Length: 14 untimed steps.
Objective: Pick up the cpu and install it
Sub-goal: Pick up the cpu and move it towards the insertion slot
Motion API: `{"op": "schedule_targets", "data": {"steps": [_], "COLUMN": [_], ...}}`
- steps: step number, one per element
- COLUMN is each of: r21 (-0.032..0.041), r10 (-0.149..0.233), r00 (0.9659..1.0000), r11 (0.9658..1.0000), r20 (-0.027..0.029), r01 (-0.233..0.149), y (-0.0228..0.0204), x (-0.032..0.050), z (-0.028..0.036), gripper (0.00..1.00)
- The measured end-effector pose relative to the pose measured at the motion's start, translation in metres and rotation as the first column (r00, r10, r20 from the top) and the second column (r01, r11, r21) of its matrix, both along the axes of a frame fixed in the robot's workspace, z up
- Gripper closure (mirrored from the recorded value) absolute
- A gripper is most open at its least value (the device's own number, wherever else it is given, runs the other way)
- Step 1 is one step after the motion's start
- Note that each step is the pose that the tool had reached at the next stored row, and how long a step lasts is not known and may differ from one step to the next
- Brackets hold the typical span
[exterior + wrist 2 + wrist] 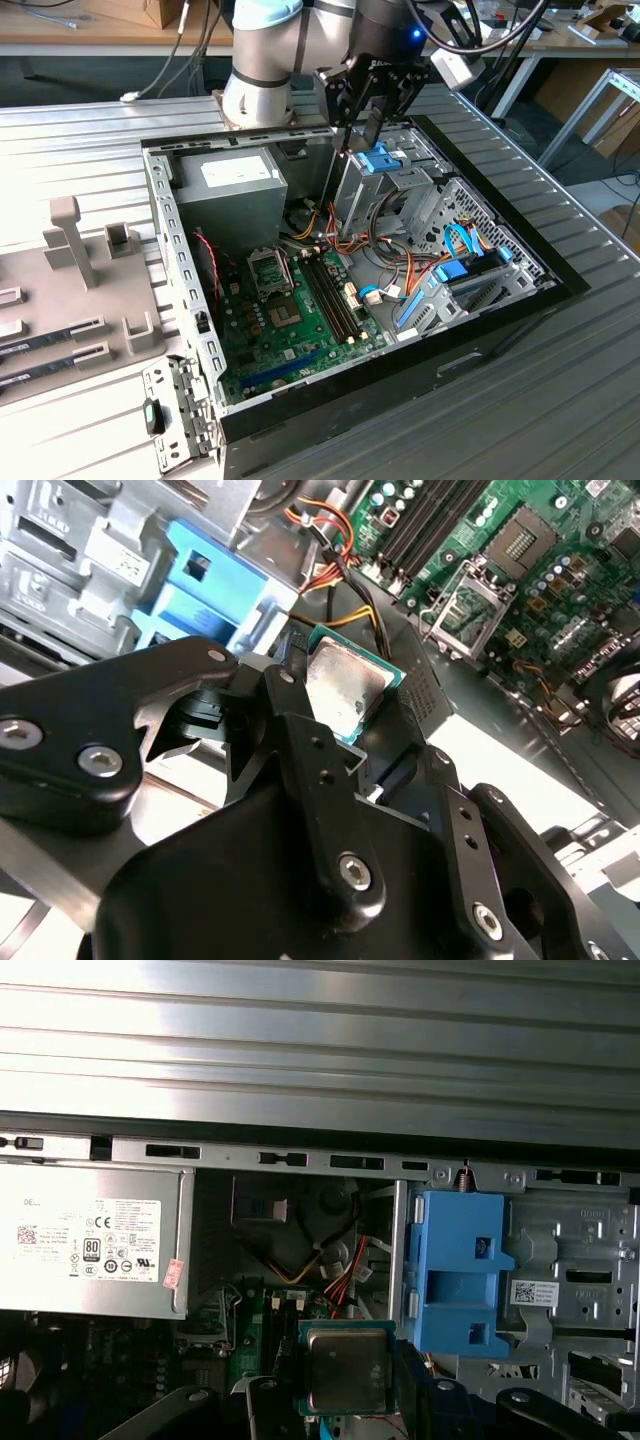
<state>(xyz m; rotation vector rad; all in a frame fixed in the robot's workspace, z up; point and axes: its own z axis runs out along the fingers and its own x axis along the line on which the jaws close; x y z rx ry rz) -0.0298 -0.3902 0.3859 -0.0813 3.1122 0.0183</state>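
One grey fixture tray (60, 290) with upright holders lies on the ribbed metal table (560, 380) at the exterior view's left. Just beside it on the right stands the open computer case (165, 230). A grey power-supply box (225, 190) sits in the case's far left corner. Nearer than the box is the green motherboard (290, 330), with its square socket (270, 270) and, to the right of that, the long dark memory sticks (330, 290).

Right of the power-supply box, over the far part of the case, the arm's gripper (368, 122) hangs well above the board and close beside a blue bracket (380, 160). Its fingers are clamped on the cpu (345, 692), pressing on two opposite edges.

In both wrist views the cpu is a small flat square. Its metal lid is dull grey-silver, smudged and faintly mottled, with a thin green rim showing around it. In the first wrist view the cpu (347, 1368) faces the camera squarely between the black fingers (270, 1400). The power-supply box is to one side of it and the blue bracket to the other. In the second wrist view the socket (470, 605) lies beyond the chip, well apart from it.

At the exterior view's right, a metal drive cage (470, 270) with blue cables fills the rest of the case.
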Motion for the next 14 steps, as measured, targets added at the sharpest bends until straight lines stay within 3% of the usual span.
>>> {"op": "schedule_targets", "data": {"steps": [10, 11, 13, 14], "r21": [0.0, 0.0, 0.0001, 0.0], "r10": [0.0, 0.0, 0.0, 0.0], "r00": [1.0, 1.0, 1.0, 1.0], "r11": [1.0, 1.0, 1.0, 1.0], "r20": [0.0, 0.0, 0.0, 0.0], "r01": [0.0, 0.0, 0.0, 0.0], "y": [0.0, 0.0, 0.0, 0.0], "x": [0.0179, 0.0253, 0.0526, 0.057], "z": [-0.0002, -0.0004, -0.0009, -0.0009], "gripper": [0.53, 0.53, 0.53, 0.53]}}
